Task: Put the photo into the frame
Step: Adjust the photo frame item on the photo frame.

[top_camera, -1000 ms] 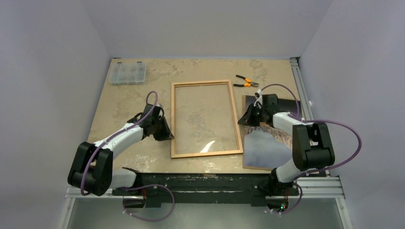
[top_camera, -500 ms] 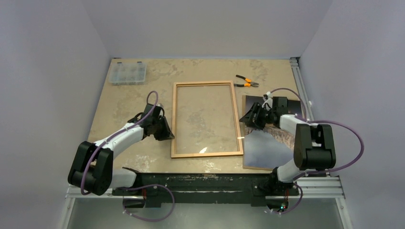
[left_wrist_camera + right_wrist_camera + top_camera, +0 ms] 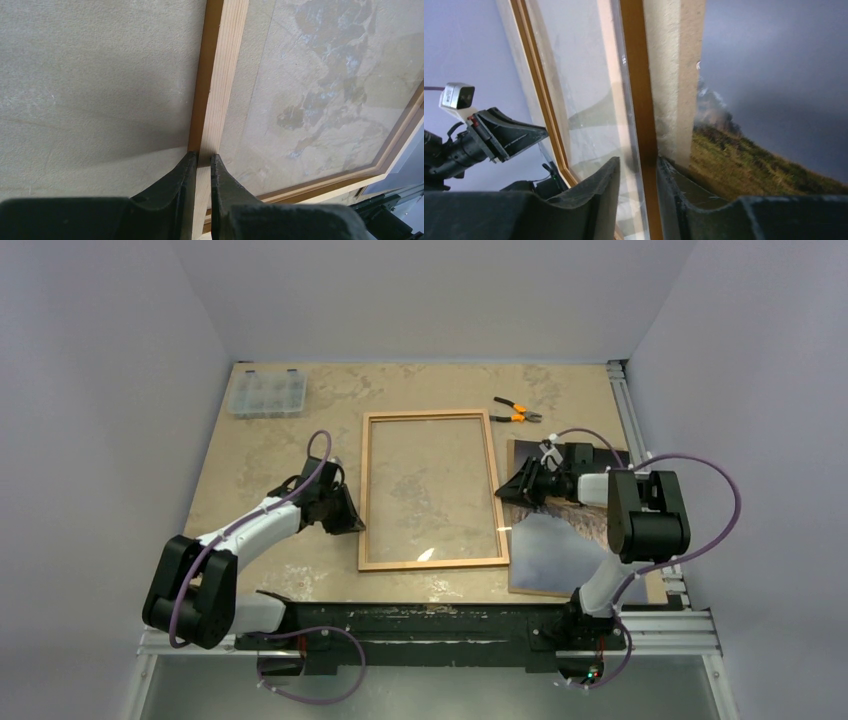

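The frame point(image 3: 497, 490), light orange-brown wood with a glass pane, lies in the middle of the table. My left gripper point(image 3: 350, 521) is shut on its left rail; in the left wrist view the fingers point(image 3: 189, 172) pinch that rail point(image 3: 220, 75) from both sides. My right gripper point(image 3: 508, 490) is closing on the right rail point(image 3: 640, 100), one finger over the glass and one on the outer side. The photo point(image 3: 560, 550), mountain side up, lies flat just right of the frame. It also shows in the right wrist view point(image 3: 774, 100).
Orange-handled pliers point(image 3: 516, 412) lie behind the frame's far right corner. A clear plastic compartment box point(image 3: 266, 393) sits at the far left. A metal rail point(image 3: 632, 420) runs along the table's right edge. A brown edge point(image 3: 545, 591) shows under the photo's near side.
My right arm's elbow has swung back and its wrist has turned while the gripper stays at the right rail. The glare on the glass has shifted. The left arm has not moved.
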